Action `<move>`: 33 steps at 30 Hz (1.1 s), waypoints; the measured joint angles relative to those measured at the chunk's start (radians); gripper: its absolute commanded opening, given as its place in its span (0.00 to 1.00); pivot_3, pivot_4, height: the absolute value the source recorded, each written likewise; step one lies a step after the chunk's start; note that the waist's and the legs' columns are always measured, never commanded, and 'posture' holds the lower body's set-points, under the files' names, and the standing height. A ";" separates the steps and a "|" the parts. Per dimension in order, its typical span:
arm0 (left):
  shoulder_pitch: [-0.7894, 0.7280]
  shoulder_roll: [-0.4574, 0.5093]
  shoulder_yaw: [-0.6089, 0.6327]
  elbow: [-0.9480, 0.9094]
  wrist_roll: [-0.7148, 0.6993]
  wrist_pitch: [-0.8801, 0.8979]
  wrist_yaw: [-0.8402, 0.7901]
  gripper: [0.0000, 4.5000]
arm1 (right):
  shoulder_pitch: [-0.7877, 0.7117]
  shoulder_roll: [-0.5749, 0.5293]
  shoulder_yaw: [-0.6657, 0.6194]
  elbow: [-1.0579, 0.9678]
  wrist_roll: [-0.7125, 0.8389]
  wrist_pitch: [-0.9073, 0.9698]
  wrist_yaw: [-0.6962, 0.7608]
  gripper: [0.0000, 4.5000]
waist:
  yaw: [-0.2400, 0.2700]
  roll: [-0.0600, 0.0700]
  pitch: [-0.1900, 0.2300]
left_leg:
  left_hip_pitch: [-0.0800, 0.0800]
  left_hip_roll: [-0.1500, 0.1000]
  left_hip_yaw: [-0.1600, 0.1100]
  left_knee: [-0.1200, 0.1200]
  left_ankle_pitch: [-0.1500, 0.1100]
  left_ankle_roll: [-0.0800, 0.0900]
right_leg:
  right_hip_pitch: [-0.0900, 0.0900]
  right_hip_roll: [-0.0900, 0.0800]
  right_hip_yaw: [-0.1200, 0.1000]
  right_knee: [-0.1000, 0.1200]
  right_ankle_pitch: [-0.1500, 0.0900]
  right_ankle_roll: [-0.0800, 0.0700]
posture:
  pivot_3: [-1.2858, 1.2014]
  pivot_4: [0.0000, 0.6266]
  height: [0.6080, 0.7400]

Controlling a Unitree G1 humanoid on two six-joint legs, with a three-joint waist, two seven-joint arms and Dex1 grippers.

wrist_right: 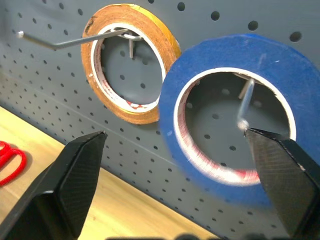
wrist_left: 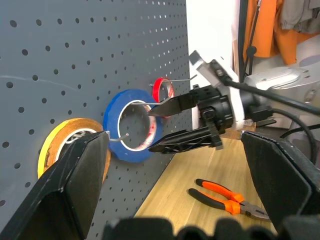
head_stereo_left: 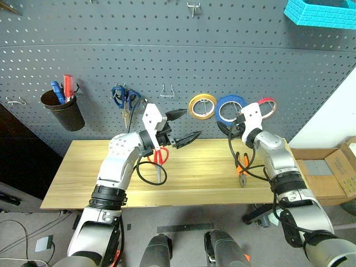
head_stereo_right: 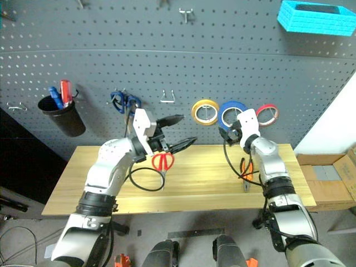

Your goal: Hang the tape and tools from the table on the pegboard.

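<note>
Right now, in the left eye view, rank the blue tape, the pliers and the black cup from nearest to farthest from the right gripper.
1. blue tape: hanging on the pegboard, right at the right gripper.
2. pliers: on the table below it.
3. black cup: far across, on the pegboard's left.

The left arm (head_stereo_left: 125,161) covers a small part of the red scissors (head_stereo_left: 161,157) on the table (head_stereo_left: 200,178). The pliers' (head_stereo_left: 242,167) upper handles sit behind the right arm's cable. The cyan basket (head_stereo_left: 322,14) at far right is cut by the edge.
</note>
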 measured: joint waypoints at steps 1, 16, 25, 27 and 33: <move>0.001 0.002 -0.005 0.000 0.002 0.000 -0.007 1.00 | 0.053 -0.022 -0.002 -0.090 0.013 0.042 0.016 1.00 | 0.003 0.000 0.000 | 0.000 0.000 0.000 0.000 0.000 0.000 | 0.000 0.000 0.000 0.000 0.000 0.000 | 0.54 0.21 1.00; 0.121 0.037 -0.058 -0.023 0.074 -0.020 -0.011 1.00 | 0.516 -0.149 -0.111 -0.696 0.221 0.589 -0.018 1.00 | -0.007 0.001 0.043 | 0.017 0.004 -0.004 -0.001 0.000 0.000 | 0.016 -0.001 0.000 -0.003 -0.010 -0.005 | 0.53 0.47 1.00; 0.279 0.133 -0.070 -0.245 0.056 0.124 -0.017 1.00 | 0.398 -0.037 -0.075 -0.576 0.144 0.692 -0.203 1.00 | -0.009 0.010 0.133 | 0.013 0.009 -0.004 -0.005 0.000 0.001 | 0.010 0.000 0.002 -0.001 -0.011 -0.005 | 0.55 0.65 1.00; 0.336 0.166 -0.069 -0.259 0.056 0.142 -0.026 1.00 | 0.352 -0.022 -0.077 -0.546 0.143 0.705 -0.223 1.00 | -0.005 0.010 0.145 | 0.003 0.011 -0.003 -0.005 -0.002 0.001 | -0.001 0.002 0.001 0.000 -0.011 -0.002 | 0.55 0.67 1.00; 0.419 0.207 -0.044 -0.313 0.036 0.175 -0.032 1.00 | 0.249 0.008 -0.122 -0.468 0.144 0.756 -0.291 1.00 | 0.022 0.013 0.174 | -0.019 0.013 -0.006 -0.003 -0.002 0.000 | -0.019 0.004 -0.002 0.000 -0.011 -0.001 | 0.56 0.72 1.00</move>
